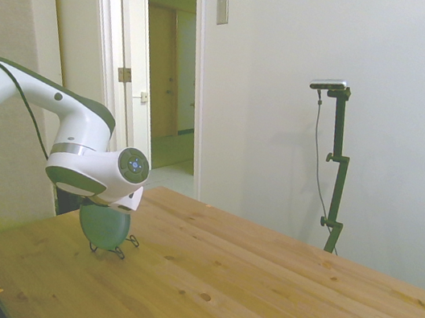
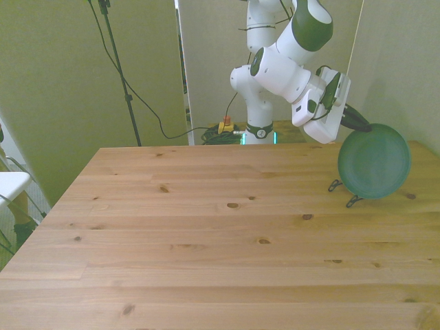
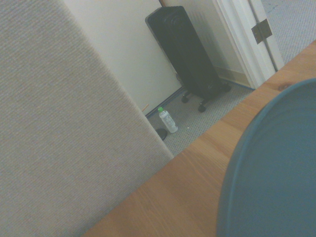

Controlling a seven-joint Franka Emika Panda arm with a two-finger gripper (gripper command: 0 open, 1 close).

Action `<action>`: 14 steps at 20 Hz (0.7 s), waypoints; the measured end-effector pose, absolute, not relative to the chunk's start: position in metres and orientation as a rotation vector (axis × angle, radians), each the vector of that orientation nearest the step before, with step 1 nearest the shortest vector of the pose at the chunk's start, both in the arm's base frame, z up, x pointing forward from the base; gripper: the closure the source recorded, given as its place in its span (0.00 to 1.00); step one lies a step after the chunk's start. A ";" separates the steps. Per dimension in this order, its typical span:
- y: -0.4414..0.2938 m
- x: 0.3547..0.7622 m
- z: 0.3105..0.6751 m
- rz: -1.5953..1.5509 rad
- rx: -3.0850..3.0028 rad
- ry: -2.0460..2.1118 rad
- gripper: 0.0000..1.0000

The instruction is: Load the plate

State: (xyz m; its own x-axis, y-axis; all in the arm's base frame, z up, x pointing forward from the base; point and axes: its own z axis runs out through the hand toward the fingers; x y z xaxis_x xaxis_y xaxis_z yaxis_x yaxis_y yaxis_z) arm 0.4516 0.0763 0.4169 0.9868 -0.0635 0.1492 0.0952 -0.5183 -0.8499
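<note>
**Plate seated upright in rack; release pending**

Side view: plate (image 1: 103,226) stands on edge in a wire rack (image 1: 124,250) on the counter (image 1: 255,297), at the gripper's (image 1: 111,206) 6 o'clock.

Front view: plate (image 2: 374,161) at the gripper's (image 2: 357,122) 5 o'clock; cannot tell the fingers' state.

Wrist view: plate rim (image 3: 276,163) close.

Judged next: let go, lift clear.
</note>
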 end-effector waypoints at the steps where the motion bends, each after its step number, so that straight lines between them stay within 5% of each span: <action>1: 0.077 0.452 0.416 -0.194 -2.107 -0.023 0.00; 9: 0.078 0.452 0.424 -0.210 -2.109 -0.035 0.00; 14: 0.075 0.430 0.483 -0.326 -2.097 -0.069 0.00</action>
